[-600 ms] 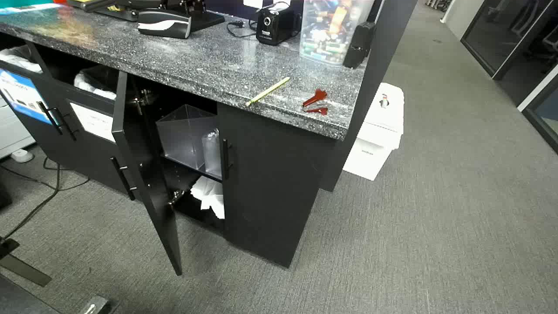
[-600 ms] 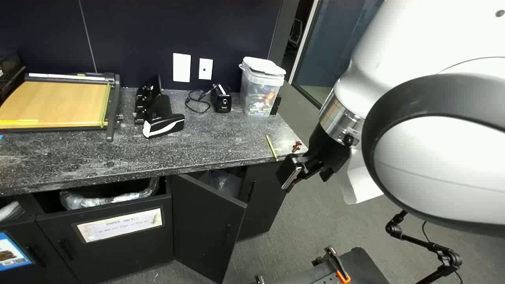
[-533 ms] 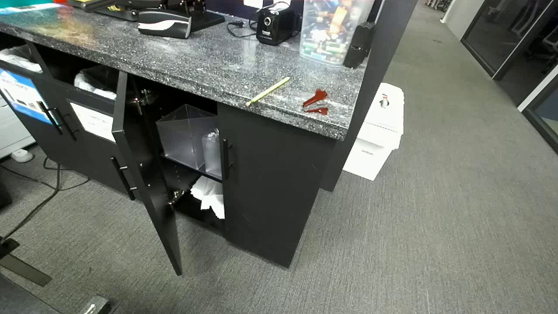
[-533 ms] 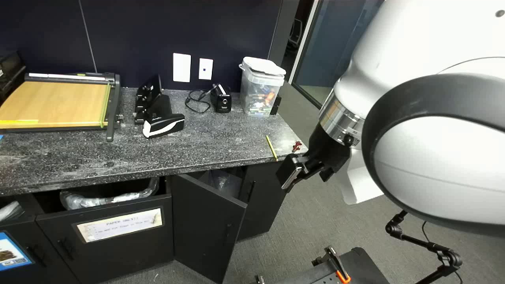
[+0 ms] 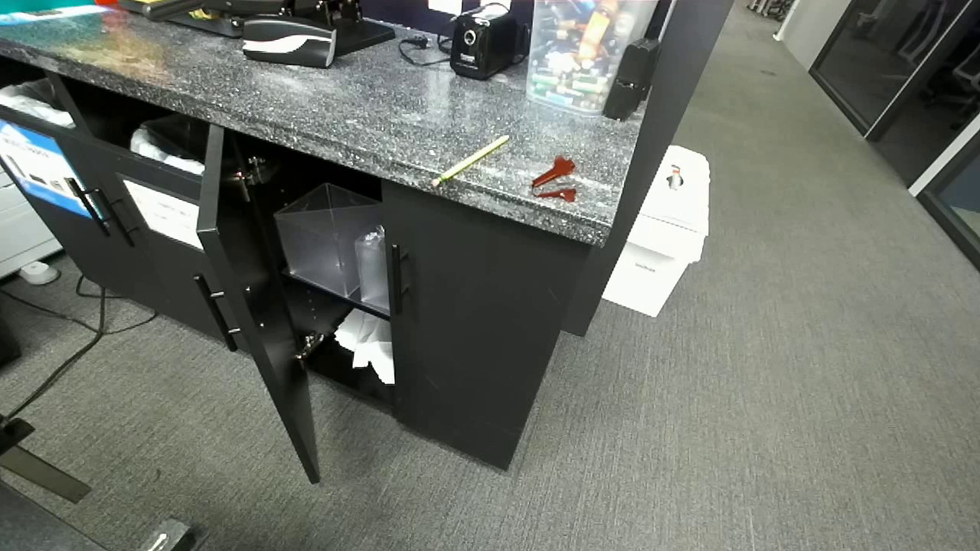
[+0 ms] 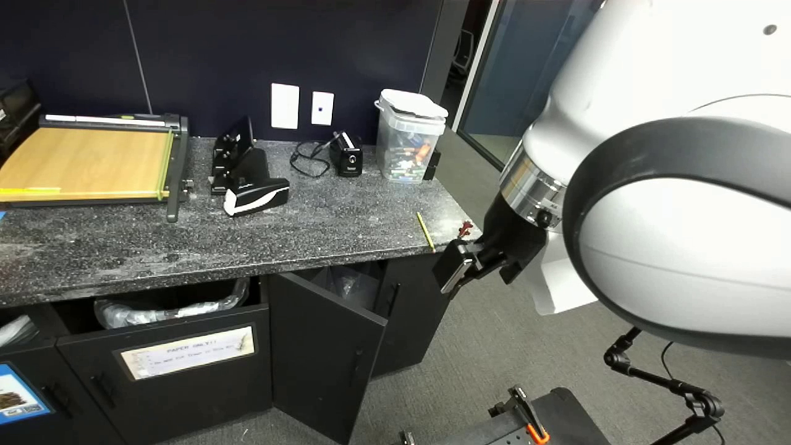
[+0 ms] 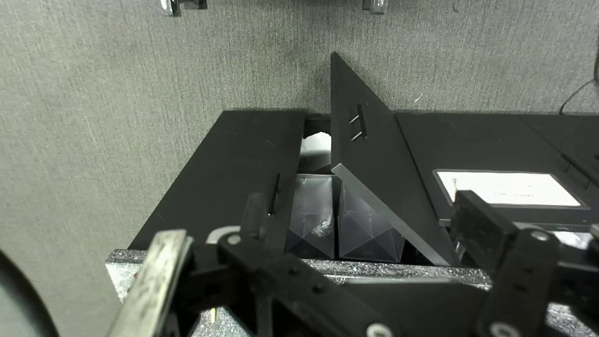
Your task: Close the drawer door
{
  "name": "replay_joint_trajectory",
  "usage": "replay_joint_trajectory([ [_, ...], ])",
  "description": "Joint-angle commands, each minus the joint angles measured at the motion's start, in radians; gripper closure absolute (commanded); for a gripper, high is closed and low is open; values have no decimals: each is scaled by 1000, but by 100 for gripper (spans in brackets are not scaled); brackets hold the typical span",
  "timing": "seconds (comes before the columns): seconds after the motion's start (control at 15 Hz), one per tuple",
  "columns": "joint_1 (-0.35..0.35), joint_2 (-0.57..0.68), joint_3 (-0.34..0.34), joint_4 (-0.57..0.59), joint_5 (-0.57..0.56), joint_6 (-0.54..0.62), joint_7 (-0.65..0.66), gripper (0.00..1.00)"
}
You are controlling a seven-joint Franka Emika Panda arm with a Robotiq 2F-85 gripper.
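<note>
The drawer door, a tall matte-black panel, stands swung out from the cabinet in both exterior views (image 5: 260, 329) (image 6: 327, 358). In the wrist view the same door (image 7: 374, 140) juts out at an angle, with its bar handle (image 7: 360, 124) near its free edge. My gripper (image 6: 483, 271) hangs in an exterior view near the counter's right front corner, to the right of the door and apart from it. In the wrist view the gripper (image 7: 367, 220) has its fingers wide apart with nothing held between them. The gripper is out of view in the exterior view from the counter's end.
The speckled counter (image 6: 346, 228) overhangs the cabinet; a pencil (image 6: 425, 232) and red clips (image 6: 465, 229) lie near its edge. A closed twin door (image 5: 467, 329) is right of the opening. Clear bins (image 5: 325, 237) sit inside. A paper-labelled cabinet front (image 6: 185, 395) is at left.
The arm and gripper have shifted very slightly, a little upward in the exterior view. The door has not moved.
</note>
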Motion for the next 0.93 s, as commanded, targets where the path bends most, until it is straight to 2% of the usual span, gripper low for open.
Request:
replay_joint_trajectory([
  [0.0,-25,173,-63,63,1,108,-12,0],
  [0.47,-45,575,-151,242,46,304,-9,0],
  [0.73,-35,783,-177,381,102,326,3,0],
  [0.87,-25,851,-182,412,109,339,11,0],
])
